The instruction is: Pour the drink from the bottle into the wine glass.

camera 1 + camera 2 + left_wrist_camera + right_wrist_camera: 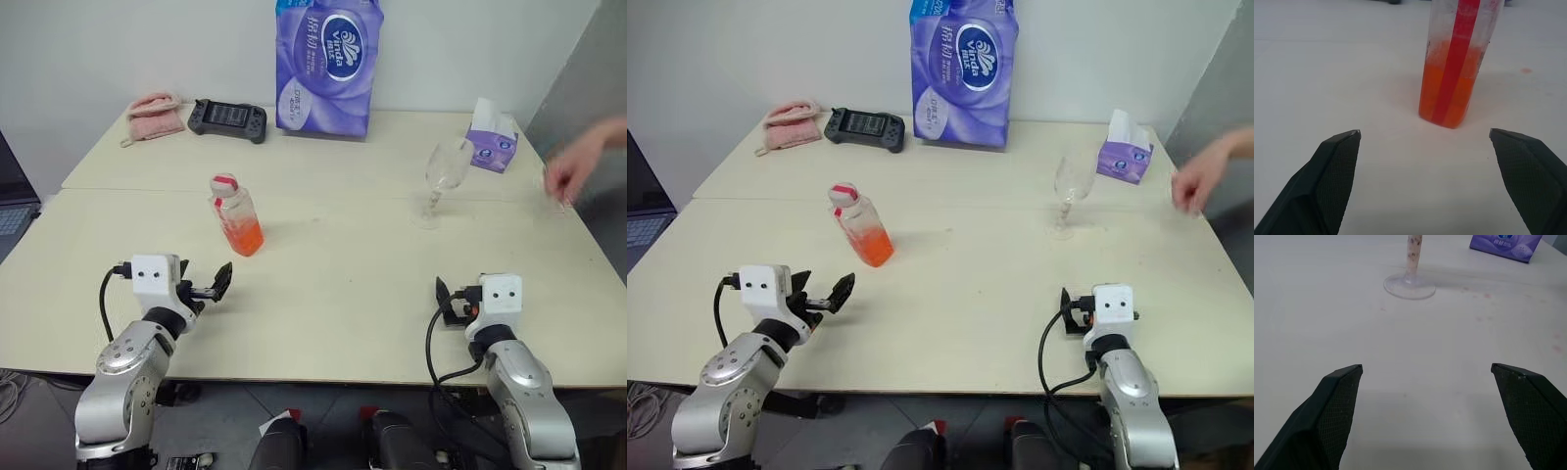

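Observation:
The small clear bottle (235, 213) stands capped on the left half of the table, with the orange-red drink (244, 237) filling its lower part. The empty wine glass (443, 182) stands upright at the right, farther back. My left gripper (212, 287) hovers open near the front edge, a short way in front of the bottle (1455, 73), which stands beyond the gap between the fingers. Open too, my right gripper (447, 300) points at the glass foot (1409, 285) well ahead. Neither gripper holds anything.
A person's hand (576, 164) reaches in over the table's right edge near the glass. At the back stand a tall purple tissue pack (328, 64), a small tissue box (493, 143), a black game controller (227, 119) and a pink cloth (154, 116).

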